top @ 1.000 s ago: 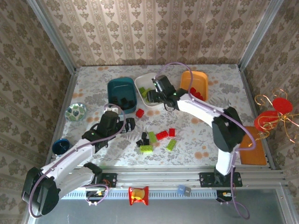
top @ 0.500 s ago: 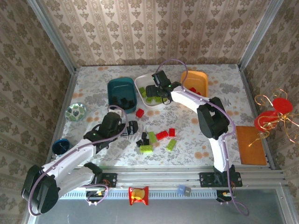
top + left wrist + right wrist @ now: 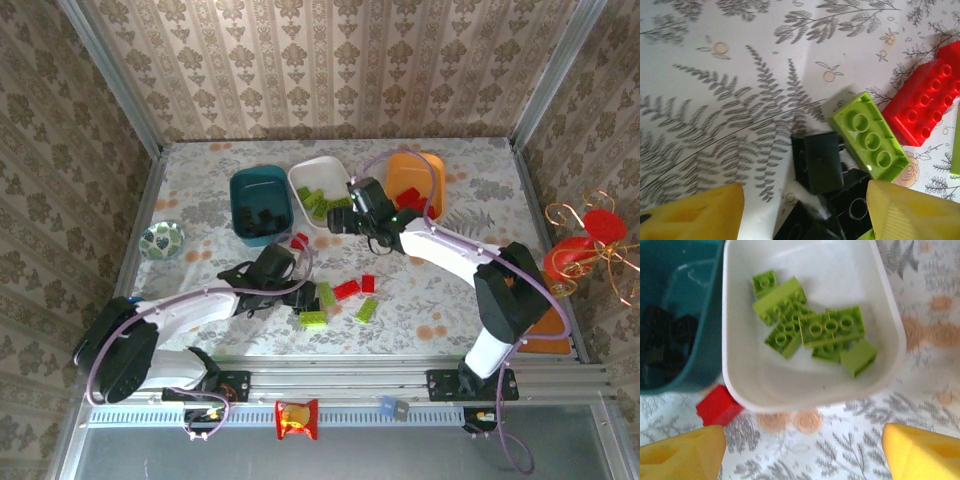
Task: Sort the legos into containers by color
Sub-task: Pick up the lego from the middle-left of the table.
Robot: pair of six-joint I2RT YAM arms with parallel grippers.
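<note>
Three tubs stand at the back: teal [image 3: 243, 190] with black bricks [image 3: 665, 335], white [image 3: 300, 178] with several lime bricks [image 3: 830, 330], orange [image 3: 430, 170] with red ones. Loose legos lie mid-table: red [image 3: 347, 290], lime [image 3: 313, 319], black [image 3: 306, 301]. My left gripper [image 3: 295, 285] is open and low over the black bricks [image 3: 817, 162], its yellow fingers [image 3: 695, 215] on either side of them; a lime brick [image 3: 870, 137] and a red brick [image 3: 922, 107] lie just beyond. My right gripper [image 3: 800, 455] hangs open and empty at the white tub's near rim [image 3: 740, 385].
A single red brick [image 3: 719, 405] lies on the table between the teal and white tubs. A small patterned dish [image 3: 161, 239] sits at the left. A red wire ornament [image 3: 590, 245] and an orange board [image 3: 545, 340] stand at the right edge. Patterned walls close in three sides.
My left gripper has swung right and down onto the black bricks in the middle cluster. My right gripper has drawn back from over the white tub to its near edge.
</note>
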